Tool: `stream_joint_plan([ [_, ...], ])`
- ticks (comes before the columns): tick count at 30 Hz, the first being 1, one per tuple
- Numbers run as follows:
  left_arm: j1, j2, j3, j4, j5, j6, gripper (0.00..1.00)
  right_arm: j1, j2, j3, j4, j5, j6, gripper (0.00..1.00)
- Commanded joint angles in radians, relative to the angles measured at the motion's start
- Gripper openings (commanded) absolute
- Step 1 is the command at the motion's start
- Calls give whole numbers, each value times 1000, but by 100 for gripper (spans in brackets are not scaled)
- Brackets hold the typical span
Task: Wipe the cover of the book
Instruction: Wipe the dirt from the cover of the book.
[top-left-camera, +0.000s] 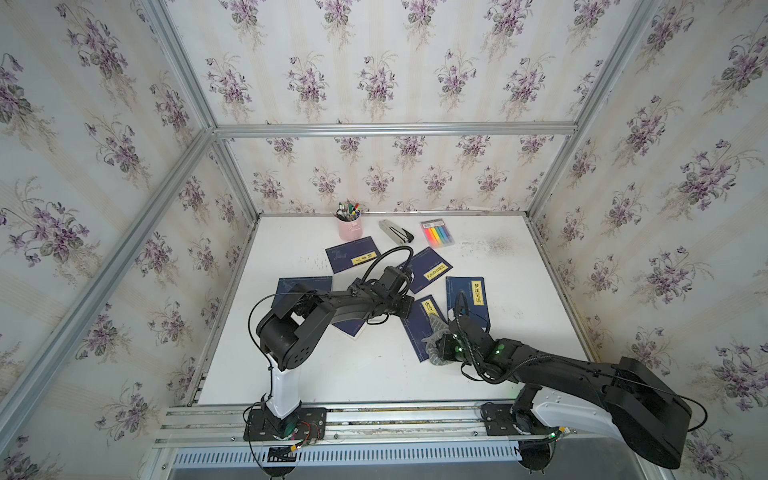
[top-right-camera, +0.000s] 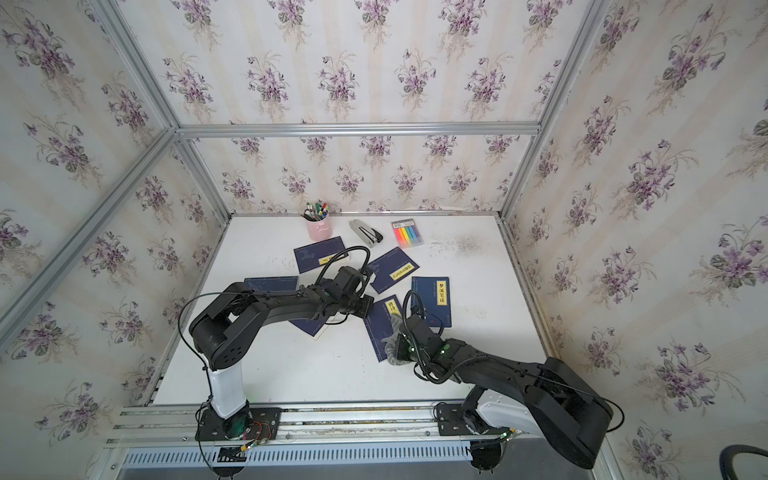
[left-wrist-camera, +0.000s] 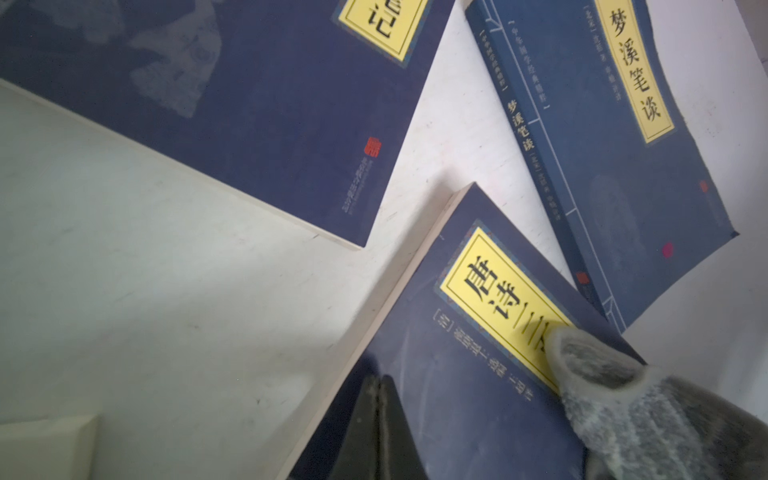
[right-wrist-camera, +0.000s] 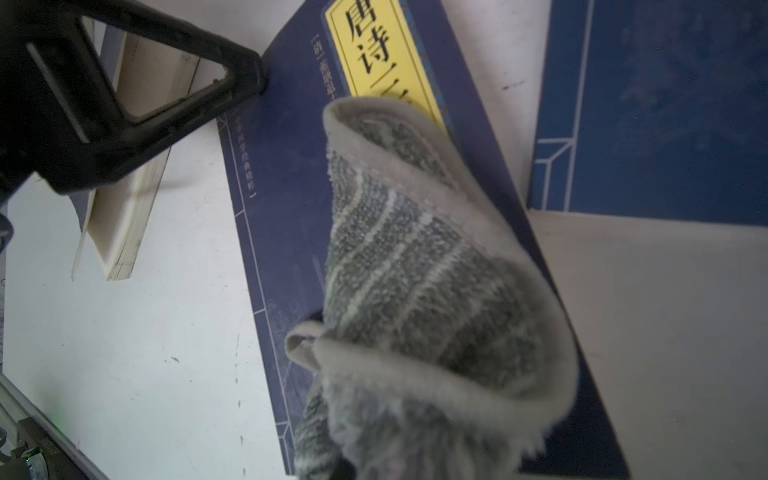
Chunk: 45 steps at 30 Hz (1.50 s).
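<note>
A closed dark-blue paperback book (right-wrist-camera: 282, 174) with a yellow title label (right-wrist-camera: 374, 50) lies flat, askew, on the white table (top-left-camera: 332, 365), a crumpled grey striped cloth (right-wrist-camera: 415, 270) draped over its cover.

A lab booth dressed as a study: aluminium frame (top-left-camera: 390, 129), floral wallpaper (top-left-camera: 374, 79), pen cup (top-left-camera: 349, 228).

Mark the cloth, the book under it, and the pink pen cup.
cloth (right-wrist-camera: 415, 266), right wrist view, striped middle.
book (right-wrist-camera: 282, 199), right wrist view, bare blue cover.
pen cup (top-left-camera: 349, 230), in a top view, pink side.
</note>
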Motion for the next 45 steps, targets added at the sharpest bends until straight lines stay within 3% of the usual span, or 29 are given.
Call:
stream_joint_plan([
  [1,1,38,-14,-241,-58,4,0,6,41,22,-70,-7,-31,0],
  [9,2,50,-12,-242,-66,3,0,89,174,60,141,-172,-27,0],
  [14,2,44,-17,-248,-73,5,1,84,157,57,108,-131,-36,0],
  [17,1,42,-13,-269,-88,11,12,64,124,45,86,-121,-35,0],
  [31,1,-25,-33,-325,-160,34,16,-23,12,61,-54,-59,-54,0],
  [35,1,-46,-39,-337,-184,41,16,-22,46,80,-47,-67,-57,0],
  [45,2,-33,-32,-351,-218,52,4,31,123,150,4,-83,-38,0],
])
